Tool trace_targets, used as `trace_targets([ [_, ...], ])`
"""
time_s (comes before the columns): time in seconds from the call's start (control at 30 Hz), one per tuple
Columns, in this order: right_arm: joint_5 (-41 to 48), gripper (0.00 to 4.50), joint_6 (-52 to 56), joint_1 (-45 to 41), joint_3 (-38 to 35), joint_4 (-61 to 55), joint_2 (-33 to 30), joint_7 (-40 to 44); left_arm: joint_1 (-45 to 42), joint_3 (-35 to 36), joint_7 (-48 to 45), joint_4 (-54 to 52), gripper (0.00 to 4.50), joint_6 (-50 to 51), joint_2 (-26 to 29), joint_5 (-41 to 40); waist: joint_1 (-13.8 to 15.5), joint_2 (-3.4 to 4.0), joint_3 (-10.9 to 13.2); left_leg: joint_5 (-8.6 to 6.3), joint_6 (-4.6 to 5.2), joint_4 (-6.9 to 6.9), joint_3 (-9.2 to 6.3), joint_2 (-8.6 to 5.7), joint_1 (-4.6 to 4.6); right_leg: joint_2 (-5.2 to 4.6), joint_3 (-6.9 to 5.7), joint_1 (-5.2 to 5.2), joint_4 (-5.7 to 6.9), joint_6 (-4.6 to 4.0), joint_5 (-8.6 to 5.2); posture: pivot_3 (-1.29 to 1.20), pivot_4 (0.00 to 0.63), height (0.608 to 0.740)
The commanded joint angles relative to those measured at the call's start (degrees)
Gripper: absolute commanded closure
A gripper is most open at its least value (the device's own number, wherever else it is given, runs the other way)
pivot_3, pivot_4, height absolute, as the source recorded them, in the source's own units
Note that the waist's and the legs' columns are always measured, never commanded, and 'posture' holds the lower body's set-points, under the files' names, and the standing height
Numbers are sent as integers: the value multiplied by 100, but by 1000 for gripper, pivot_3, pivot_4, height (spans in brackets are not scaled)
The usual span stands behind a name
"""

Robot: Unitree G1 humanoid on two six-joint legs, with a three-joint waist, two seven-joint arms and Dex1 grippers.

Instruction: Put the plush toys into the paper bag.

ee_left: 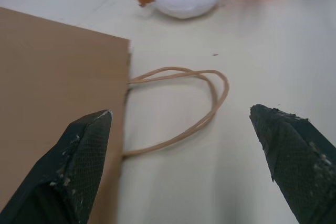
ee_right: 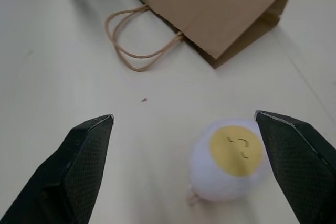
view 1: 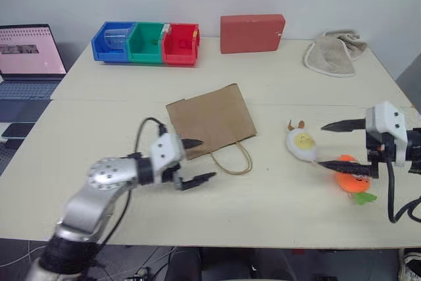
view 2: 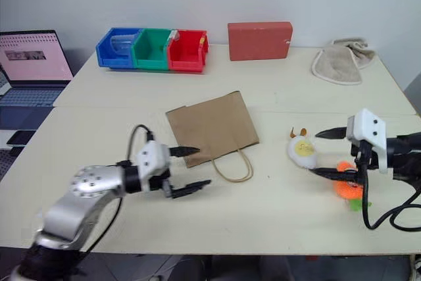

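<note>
So the orange carrot toy [view 1: 352, 181] is partly covered: the lower finger of the right gripper [view 1: 335, 144] crosses in front of it in the head views, and in the left wrist view it's cut off by the frame edge, just an orange blob. The laptop [view 1: 27, 57] is chopped off at the left edge too. Can't make out what's sitting in the blue bin [view 1: 113, 41], something clear-ish.

The paper bag [view 1: 212, 120] lies flat mid-table, its loop handles [view 1: 235, 160] facing the near edge. The left gripper [view 1: 197, 161] hovers right at the bag's near corner with its jaws spread wide, holding nothing; one finger is over the bag's paper, the other out past the handles.

The white egg toy [ee_right: 228, 159] lies on the table to the right of the bag, a bit apart from it. The right gripper is also wide open and empty, pointing at the egg, which sits near one fingertip rather than centred. The carrot lies just beside the egg, on the side away from the bag.
</note>
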Motion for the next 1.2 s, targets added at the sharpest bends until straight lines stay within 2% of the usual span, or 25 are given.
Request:
trace_targets([
  [0.03, 221, 0, 236, 167, -285, -502, -131, -92, -316, -420, -59, 383, 13, -579, -216, 458, -1, 0, 0, 0, 0, 0, -1, 3, 0, 3, 0, -1, -1, 0, 0, 0, 150, 740],
  [0.17, 331, 0, 394, 266, -376, -687, -131, -184, -618, -716, 37, 1082, 13, -1155, -546, 904, 4, -1, 0, 0, 0, 2, -1, 2, -1, 3, 1, 1, -3, -1, -1, 0, 150, 740],
  [0.6, 518, 0, 613, 461, -597, -882, -220, -190, -932, -793, -145, 1780, 13, -1472, -1053, 944, 7, -2, 0, 0, 0, 3, -6, 0, -5, 3, -1, 1, -3, 3, 2, 0, 150, 740],
  [1.07, 662, 0, 693, 608, -613, -1212, -91, -502, -1095, -810, -448, 1937, 4346, -1440, -1200, 838, 9, -3, 0, 0, 0, 3, -9, 0, -8, 3, -2, 1, -4, 7, 4, 0, 150, 740],
  [1.2, 542, 0, 821, 588, -428, -1300, 8, -946, -1219, -666, -746, 1703, 4464, -1044, -1083, 528, 10, -3, 0, 0, 0, 3, -10, -1, -10, 3, -3, 1, -4, 8, 4, 0, 150, 740],
])
